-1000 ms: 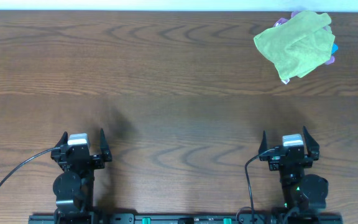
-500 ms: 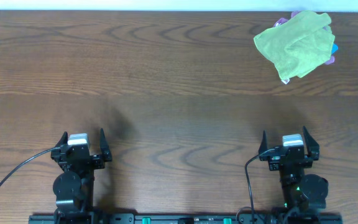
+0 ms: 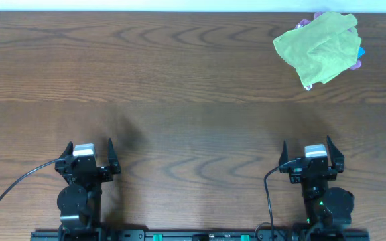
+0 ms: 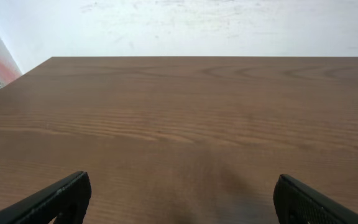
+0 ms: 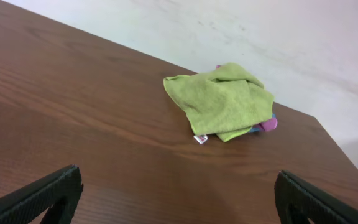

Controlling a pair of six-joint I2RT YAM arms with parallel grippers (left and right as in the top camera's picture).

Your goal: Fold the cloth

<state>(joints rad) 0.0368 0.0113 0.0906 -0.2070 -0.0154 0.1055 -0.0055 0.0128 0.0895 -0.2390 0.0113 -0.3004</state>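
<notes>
While both my arms sit low at the six o'clock edge, the brown wood-grain worktop (image 3: 193,100) stretches ahead of me. Crumpled in a loose heap, the cloth (image 3: 318,48) lies toward two o'clock from the worktop's centre, close to the far edge. It is roughly twelve o'clock from my right end effector (image 3: 307,142) and two o'clock from my left end effector (image 3: 89,144), well apart from both. Each end effector stands wide, holding nothing, its fingers over bare wood. At the cloth's three o'clock side a purple scrap (image 5: 268,124) and a blue sliver (image 5: 258,129) peek out from beneath it. A small white tag (image 5: 198,139) sits at the cloth's six o'clock edge.
</notes>
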